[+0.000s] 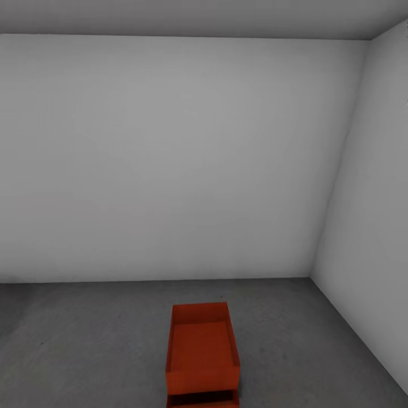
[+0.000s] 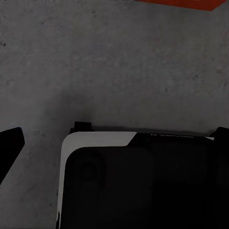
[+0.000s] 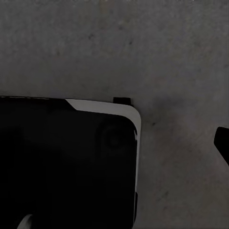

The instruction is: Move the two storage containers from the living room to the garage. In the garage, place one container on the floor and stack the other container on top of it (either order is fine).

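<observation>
Stacked storage containers (image 1: 202, 354) on floor (image 1: 85, 340), seemingly clear of walls (image 1: 170, 158)

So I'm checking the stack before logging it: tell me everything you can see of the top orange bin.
The top bin is orange-red, rectangular and lidless, with low straight walls and a flat, empty inside; it looks like smooth plastic. It sits level, long side running away from the camera, on a second matching bin whose front peeks out beneath. Both stand on the dark grey concrete floor near the pale wall. No gripper touches it.
</observation>
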